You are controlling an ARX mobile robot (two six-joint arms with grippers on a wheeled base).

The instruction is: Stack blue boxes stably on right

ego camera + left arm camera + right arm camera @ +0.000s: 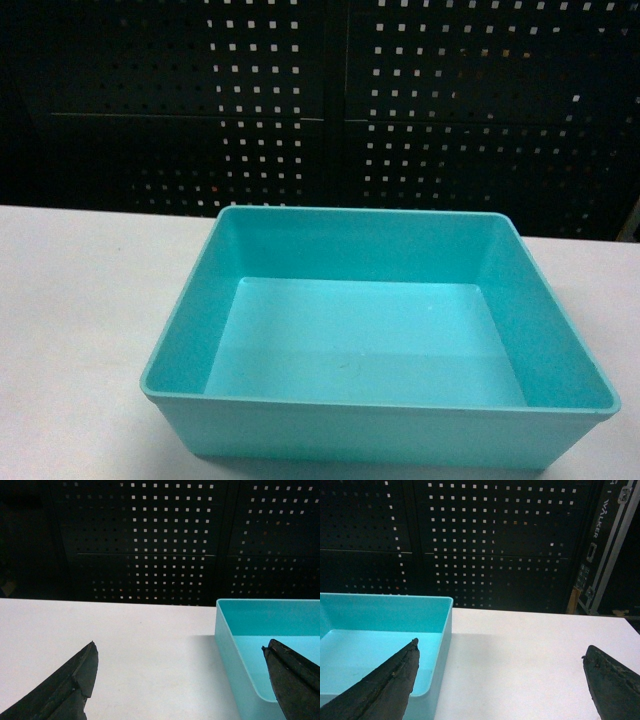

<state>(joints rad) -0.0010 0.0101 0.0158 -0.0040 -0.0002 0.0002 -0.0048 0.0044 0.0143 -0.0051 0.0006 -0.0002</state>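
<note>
Nearest, in each wrist view: two dark fingertips spread wide, nothing between them. Left hand (180, 680) open, held back from the left wall of the turquoise tub (380, 340), with neither finger (295, 677) over the tub interior. Right hand (500, 680) likewise open, held back from the tub's right wall, neither finger (385, 685) over the interior. Contact between fingers and walls: none.

Tub position: upright and empty at table centre, close to the front edge in the head view. Royal-blue crate: not in any view, so stacking target location unknown from here.

Hazards, judged from this layout:
- Smooth tapered walls. Risk of slip out of a pinch closed too high on the rim or too lightly.
- Uneven closure of the two hands. Likely tilt or rotation of the tub during lift.
- One-sided grip on a thin wall. Possible flex and drop.
- Unseen crate. Risk of misaligned placement, tub perched on a rim instead of seated flat.

Farthest: dark perforated panel (400, 100) behind the table; flight case (605, 545) at far right.
</note>
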